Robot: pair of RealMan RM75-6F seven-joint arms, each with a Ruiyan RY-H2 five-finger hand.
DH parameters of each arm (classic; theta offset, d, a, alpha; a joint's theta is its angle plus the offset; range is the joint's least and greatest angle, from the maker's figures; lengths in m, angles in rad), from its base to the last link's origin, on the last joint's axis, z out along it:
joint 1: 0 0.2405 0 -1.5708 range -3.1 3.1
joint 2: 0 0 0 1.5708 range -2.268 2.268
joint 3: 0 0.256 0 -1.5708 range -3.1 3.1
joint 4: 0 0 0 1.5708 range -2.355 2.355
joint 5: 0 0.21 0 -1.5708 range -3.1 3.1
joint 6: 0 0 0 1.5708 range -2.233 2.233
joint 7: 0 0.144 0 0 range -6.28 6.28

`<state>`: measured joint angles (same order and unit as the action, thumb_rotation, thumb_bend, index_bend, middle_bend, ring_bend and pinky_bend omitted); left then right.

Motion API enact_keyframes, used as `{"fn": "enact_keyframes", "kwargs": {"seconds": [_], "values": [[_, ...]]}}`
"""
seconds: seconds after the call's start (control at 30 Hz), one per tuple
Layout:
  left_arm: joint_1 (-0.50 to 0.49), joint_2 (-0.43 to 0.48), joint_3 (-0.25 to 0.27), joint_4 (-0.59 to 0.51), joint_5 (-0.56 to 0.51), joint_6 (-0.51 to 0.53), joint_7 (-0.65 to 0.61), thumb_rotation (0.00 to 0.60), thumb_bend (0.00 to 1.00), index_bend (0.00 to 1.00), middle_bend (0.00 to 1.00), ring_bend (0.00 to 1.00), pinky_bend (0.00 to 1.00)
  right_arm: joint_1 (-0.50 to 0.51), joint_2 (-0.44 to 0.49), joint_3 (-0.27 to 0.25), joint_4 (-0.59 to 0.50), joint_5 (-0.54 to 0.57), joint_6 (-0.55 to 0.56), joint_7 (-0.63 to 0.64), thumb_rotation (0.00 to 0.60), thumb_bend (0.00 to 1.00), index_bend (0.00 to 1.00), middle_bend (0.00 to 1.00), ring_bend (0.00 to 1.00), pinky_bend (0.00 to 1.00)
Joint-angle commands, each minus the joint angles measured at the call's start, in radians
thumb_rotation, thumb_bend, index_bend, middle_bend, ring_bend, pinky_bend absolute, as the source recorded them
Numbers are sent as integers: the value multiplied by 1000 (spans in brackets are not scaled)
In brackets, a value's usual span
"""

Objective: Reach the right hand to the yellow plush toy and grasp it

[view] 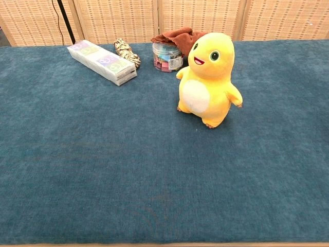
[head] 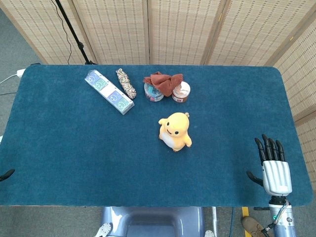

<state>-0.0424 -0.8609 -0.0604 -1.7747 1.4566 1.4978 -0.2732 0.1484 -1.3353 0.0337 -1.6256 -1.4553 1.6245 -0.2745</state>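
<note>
At the table's left edge a dark tip, perhaps the left hand, pokes in, too little to tell its state; up-left of the yellow plush toy lies a long packet, then a rope bundle; behind the toy two jars sit under a brown cloth; the toy stands upright mid-table; well right of it, the right hand hovers empty, fingers spread.
</note>
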Motion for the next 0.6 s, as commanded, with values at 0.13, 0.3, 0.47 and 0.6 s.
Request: {"fn": "enact_keyframes", "kwargs": {"seconds": [0.13, 0.3, 0.47, 0.6], "values": [[1, 3, -3, 1, -4, 2, -13, 600, 73, 0, 0, 0, 0, 2, -36, 38, 7, 5, -11, 134, 600, 0, 20, 0, 0, 0], [4, 6, -5, 2, 1, 10, -25, 600, 73, 0, 0, 0, 0, 31, -59, 78, -23, 52, -93, 287, 600, 0, 213, 0, 0, 0], [-1, 6, -6, 1, -1, 2, -18, 600, 72, 0, 0, 0, 0, 72, -68, 124, -88, 127, -203, 388, 600, 0, 294, 0, 0, 0], [-4, 6, -8, 1, -5, -4, -16, 600, 72, 0, 0, 0, 0, 106, -88, 148, -138, 201, -287, 385, 600, 0, 315, 0, 0, 0]]}}
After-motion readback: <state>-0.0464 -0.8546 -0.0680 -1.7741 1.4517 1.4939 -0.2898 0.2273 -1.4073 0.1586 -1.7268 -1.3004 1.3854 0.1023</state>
